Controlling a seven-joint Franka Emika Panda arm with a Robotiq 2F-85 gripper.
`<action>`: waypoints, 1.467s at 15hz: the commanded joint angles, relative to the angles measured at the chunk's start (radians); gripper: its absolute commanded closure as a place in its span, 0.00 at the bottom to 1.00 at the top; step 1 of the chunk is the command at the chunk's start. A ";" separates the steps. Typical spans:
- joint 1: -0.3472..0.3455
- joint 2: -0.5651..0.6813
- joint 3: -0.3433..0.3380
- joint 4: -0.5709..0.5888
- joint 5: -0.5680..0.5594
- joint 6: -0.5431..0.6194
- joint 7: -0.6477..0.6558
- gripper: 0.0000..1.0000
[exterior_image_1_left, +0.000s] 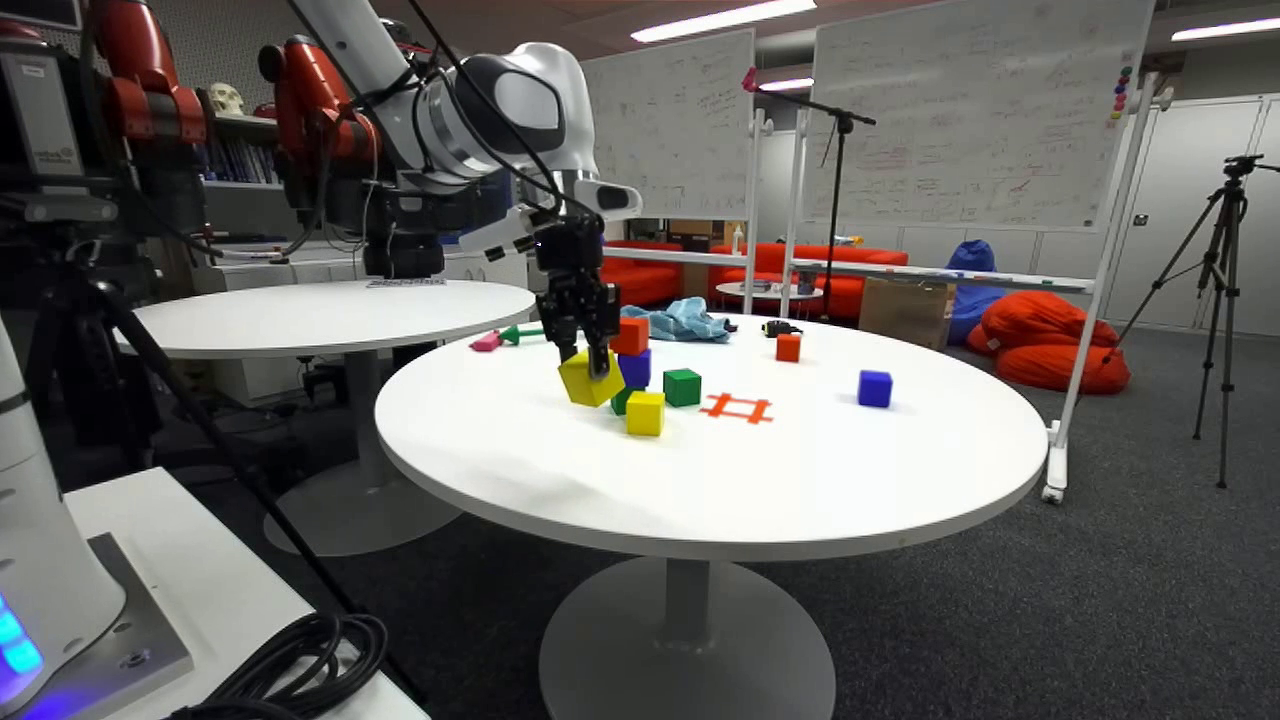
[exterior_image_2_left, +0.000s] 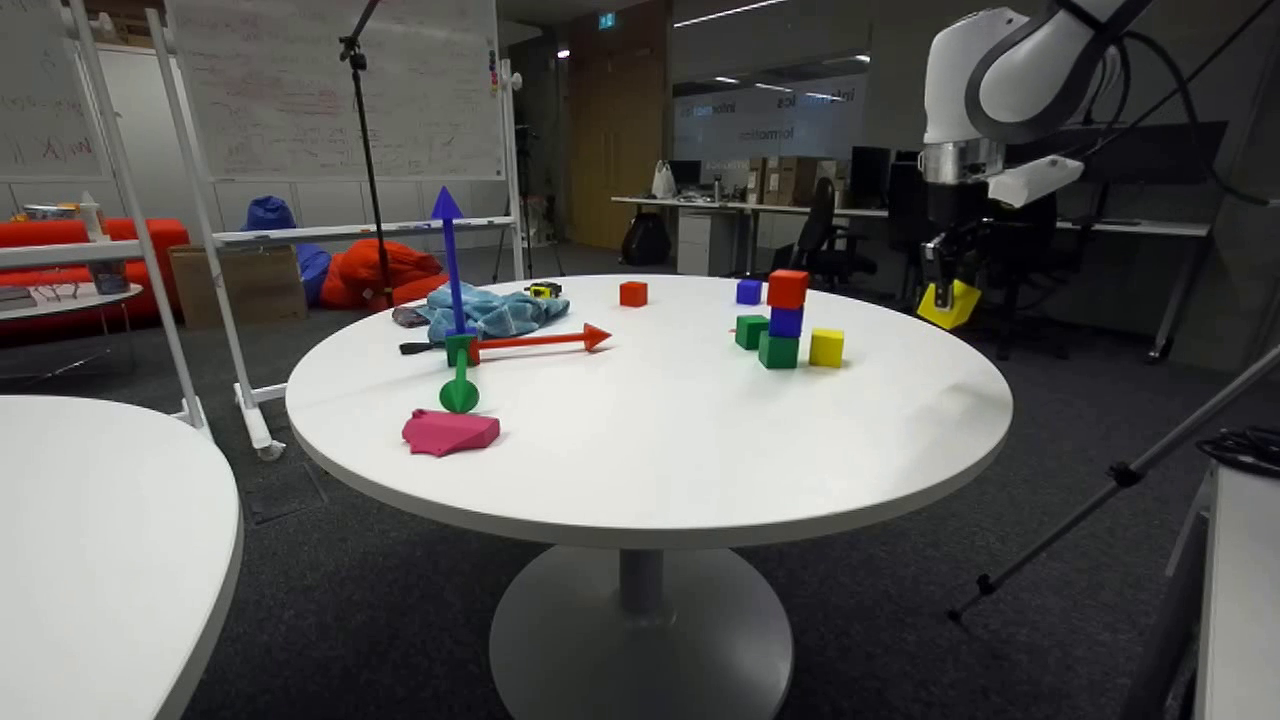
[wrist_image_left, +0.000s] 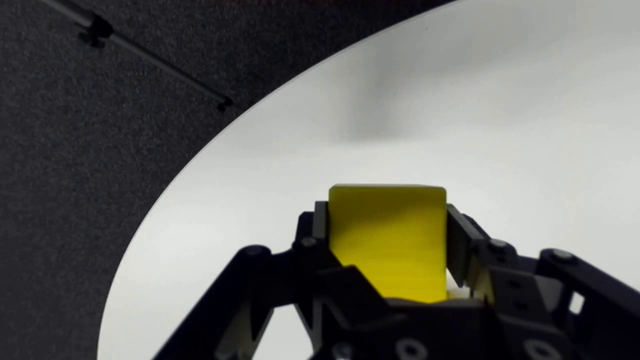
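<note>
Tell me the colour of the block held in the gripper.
The block is plain yellow, seen best in the wrist view.

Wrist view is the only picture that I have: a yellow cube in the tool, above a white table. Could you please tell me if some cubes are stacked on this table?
Observer: Yes, in both exterior views a stack of three cubes stands on the table.
Operator: What is the order of its colours, please?
Observer: From bottom to top: green cube, blue cube, red cube.
Operator: Thank you. Is the yellow cube in the tool level?
Observer: No, in both exterior views it is tilted.
</note>
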 joint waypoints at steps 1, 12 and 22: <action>-0.008 -0.079 0.020 -0.007 -0.084 0.024 0.040 0.69; 0.004 -0.071 0.073 0.060 -0.051 -0.003 0.008 0.44; 0.008 -0.078 0.079 0.085 -0.054 -0.037 -0.003 0.69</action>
